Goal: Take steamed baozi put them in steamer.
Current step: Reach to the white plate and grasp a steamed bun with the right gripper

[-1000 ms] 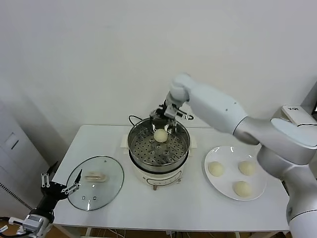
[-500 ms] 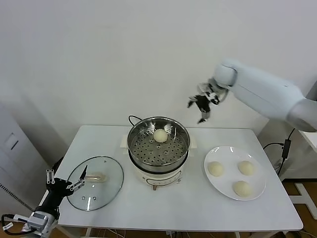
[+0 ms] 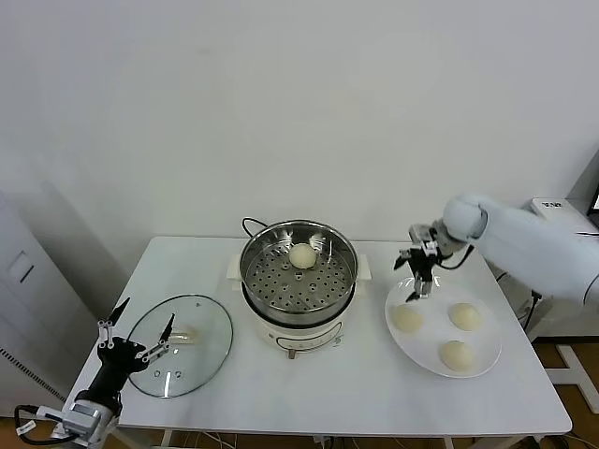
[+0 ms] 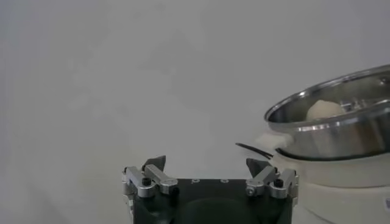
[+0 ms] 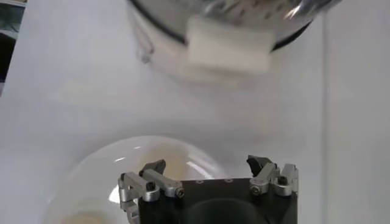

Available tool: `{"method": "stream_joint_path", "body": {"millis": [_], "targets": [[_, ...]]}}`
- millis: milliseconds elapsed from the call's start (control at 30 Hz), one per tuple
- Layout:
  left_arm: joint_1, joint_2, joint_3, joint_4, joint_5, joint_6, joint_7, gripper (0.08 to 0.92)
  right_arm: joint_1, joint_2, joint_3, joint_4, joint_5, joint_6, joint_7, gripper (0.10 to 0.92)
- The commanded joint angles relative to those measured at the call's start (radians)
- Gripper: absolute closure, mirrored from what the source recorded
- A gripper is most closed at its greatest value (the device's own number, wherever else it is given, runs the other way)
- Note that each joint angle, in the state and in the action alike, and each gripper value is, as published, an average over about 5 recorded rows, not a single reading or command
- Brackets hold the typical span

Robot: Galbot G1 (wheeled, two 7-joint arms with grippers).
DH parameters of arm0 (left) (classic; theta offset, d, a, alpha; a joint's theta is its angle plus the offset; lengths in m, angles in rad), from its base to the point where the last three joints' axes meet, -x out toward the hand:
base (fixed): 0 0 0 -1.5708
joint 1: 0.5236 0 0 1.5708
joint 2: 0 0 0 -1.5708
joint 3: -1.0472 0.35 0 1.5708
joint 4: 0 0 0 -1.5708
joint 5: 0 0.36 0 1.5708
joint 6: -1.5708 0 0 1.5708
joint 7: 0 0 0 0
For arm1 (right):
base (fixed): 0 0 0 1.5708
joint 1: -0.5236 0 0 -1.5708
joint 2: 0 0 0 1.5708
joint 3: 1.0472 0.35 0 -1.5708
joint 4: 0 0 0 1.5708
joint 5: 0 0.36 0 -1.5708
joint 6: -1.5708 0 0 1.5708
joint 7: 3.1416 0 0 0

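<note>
White wall backs a white table [image 3: 309,393] holding everything. Over the far rim of the plate [image 3: 487,360] hangs the right gripper [image 3: 417,274], its fingers spread wide and holding nothing. Just below it lies one steamed baozi [image 3: 407,319]; two more rest farther along the plate, beyond it toward the robot's right, at [image 3: 465,315] and [image 3: 457,355]. Off to the gripper's other side stands the steamer [image 3: 299,273], with a fourth bun [image 3: 302,255] on its perforated floor near the back wall. The left gripper [image 3: 134,343] sits raised at the table's left edge, just beside the glass lid [image 3: 182,344], fingers fully apart and empty.
</note>
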Motion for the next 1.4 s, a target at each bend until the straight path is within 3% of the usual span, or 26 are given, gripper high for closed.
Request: {"method": "stream_joint_path", "body": {"millis": [33,267,633,733,1000,1167,1400], "targets": [[0.004,0.020,0.050,-0.012,0.041,-0.035,-0.054,0.177,-0.139,-0.033,0.091,0.010,-0.060,-0.023,0.012,0.203],[-0.001,-0.017,0.026,-0.042,0.028,-0.005,-0.051,0.177,-0.160,-0.025,0.113,-0.016,-0.084,-0.016,0.019,0.203],[-0.002,-0.015,0.016,-0.058,0.017,0.027,-0.044,0.177,-0.202,0.028,0.170,-0.096,-0.125,-0.001,0.034,0.207],[0.001,-0.013,0.016,-0.055,0.015,0.027,-0.040,0.177,-0.205,0.036,0.174,-0.113,-0.134,0.001,0.034,0.254],[0.004,-0.005,0.012,-0.048,0.015,0.025,-0.032,0.177,-0.164,0.018,0.133,-0.092,-0.116,0.000,0.029,0.475],[0.008,0.002,0.005,-0.042,0.015,0.023,-0.026,0.177,0.042,-0.057,-0.045,0.014,0.033,-0.003,0.006,0.561],[0.004,0.007,0.000,-0.036,0.014,0.022,-0.022,0.177,0.617,-0.093,-0.472,0.223,0.461,-0.029,-0.046,0.571]]}}
